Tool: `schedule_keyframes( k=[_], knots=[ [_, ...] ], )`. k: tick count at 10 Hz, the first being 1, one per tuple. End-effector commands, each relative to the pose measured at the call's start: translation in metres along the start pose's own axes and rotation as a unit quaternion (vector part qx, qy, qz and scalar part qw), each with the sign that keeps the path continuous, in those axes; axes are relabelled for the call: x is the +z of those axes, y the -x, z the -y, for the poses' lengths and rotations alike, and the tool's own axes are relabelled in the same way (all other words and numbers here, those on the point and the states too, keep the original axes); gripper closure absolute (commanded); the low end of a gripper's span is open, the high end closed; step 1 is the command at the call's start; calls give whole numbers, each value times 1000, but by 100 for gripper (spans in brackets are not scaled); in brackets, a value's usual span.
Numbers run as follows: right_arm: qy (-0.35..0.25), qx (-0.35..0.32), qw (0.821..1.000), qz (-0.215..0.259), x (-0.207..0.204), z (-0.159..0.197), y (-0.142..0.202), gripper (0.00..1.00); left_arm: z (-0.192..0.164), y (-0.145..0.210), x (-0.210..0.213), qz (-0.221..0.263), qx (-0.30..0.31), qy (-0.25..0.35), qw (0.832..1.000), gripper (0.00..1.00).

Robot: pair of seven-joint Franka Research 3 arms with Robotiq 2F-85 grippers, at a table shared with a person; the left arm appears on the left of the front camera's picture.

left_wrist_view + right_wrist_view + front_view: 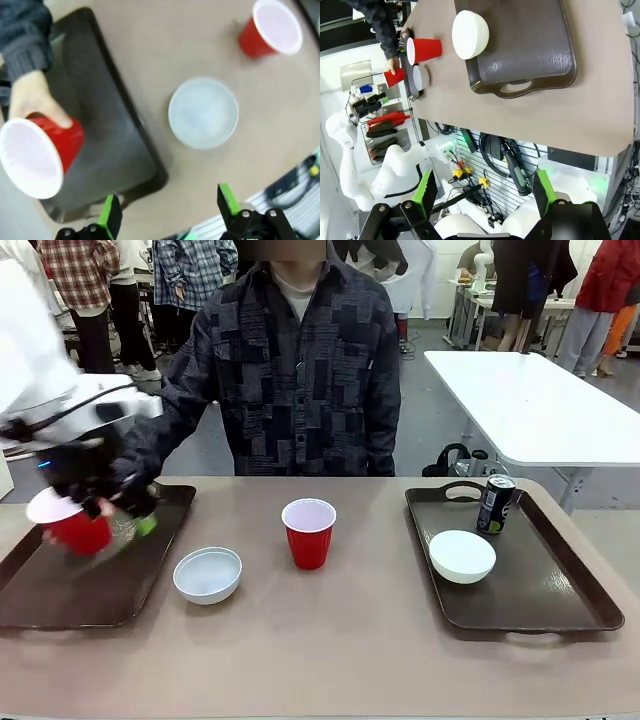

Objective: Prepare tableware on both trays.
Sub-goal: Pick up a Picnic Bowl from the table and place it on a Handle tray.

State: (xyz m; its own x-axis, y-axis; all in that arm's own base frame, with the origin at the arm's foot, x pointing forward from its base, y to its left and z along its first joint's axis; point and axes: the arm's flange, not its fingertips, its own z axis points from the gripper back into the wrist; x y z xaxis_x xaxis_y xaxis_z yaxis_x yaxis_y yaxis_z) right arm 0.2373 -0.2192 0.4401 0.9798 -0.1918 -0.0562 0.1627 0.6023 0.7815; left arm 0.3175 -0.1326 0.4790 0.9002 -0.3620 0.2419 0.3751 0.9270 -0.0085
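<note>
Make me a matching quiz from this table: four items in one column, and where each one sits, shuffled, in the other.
1 left cup
2 middle cup
3 left bowl
4 can

A on the table, beside the left tray
B far end of the right tray
C tilted in the person's hand, over the left tray
D upright, mid-table

Pairs: 1-C, 2-D, 3-A, 4-B

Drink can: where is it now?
Front view: the drink can stands upright at the far end of the right tray, just behind the white bowl.
</note>
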Motion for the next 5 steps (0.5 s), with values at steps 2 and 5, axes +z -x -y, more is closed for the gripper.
schedule_keyframes(
  k=[2, 5],
  knots=[
    [-3, 4, 1000, 0, -1, -1, 3, 0, -21, 96, 14, 13, -45, 15, 999, 0],
    [-3, 4, 1000, 0, -1, -1, 3, 0, -28, 87, 0, 1, -38, 19, 999, 0]
  ],
)
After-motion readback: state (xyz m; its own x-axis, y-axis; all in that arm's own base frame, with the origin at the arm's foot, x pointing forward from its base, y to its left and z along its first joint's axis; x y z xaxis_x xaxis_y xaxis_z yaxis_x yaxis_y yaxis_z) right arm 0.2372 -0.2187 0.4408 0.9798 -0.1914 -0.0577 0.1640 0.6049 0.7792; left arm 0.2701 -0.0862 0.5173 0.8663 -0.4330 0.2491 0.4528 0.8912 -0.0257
